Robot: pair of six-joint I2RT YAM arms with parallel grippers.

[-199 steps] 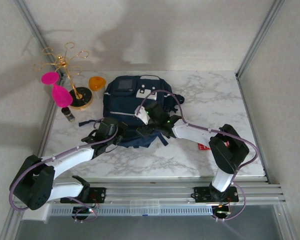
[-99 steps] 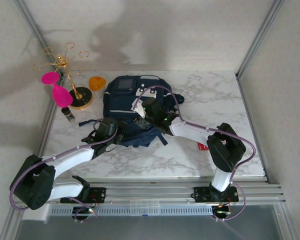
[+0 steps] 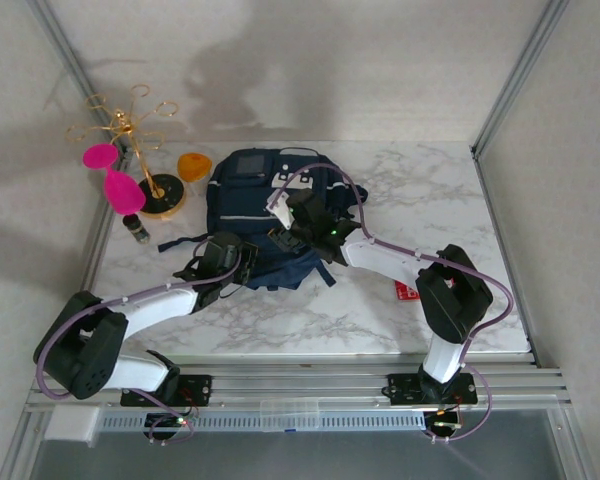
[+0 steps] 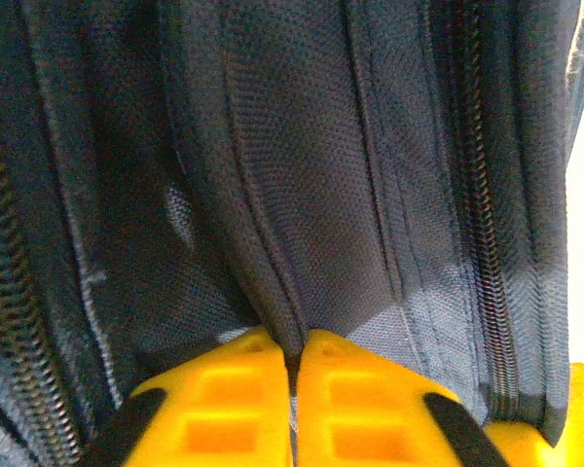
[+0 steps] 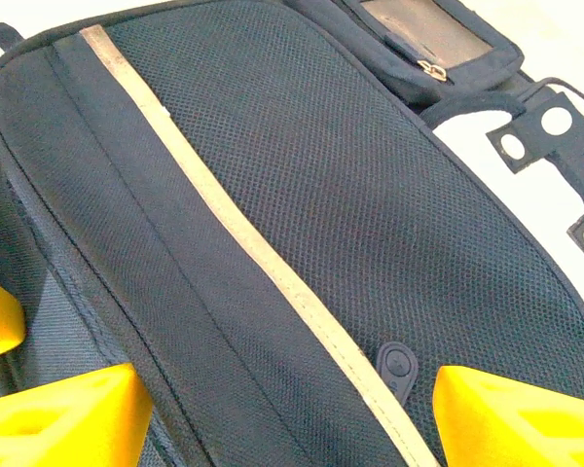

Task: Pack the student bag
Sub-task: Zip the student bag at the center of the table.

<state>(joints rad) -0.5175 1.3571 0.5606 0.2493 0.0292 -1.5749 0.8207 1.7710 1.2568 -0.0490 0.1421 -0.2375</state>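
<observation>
Opening step: left gripper [image 4: 294, 362] jaws pinched student bag [image 3: 242, 190] fabric; right gripper [image 5: 287, 418] jaws wide, probably zipper next.

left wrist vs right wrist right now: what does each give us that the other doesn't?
Left wrist: the left gripper pinched shut on a fold of navy fabric, with zipper tracks running down either side of it.
Right wrist: the right gripper open, set wide apart over a mesh panel crossed by a pale stripe, plus a round pull tab, the white patch with holed dark tabs, and a window pocket at the top.
Both: a close-up of the student bag, with yellow fingertips at the bottom edge.
</observation>
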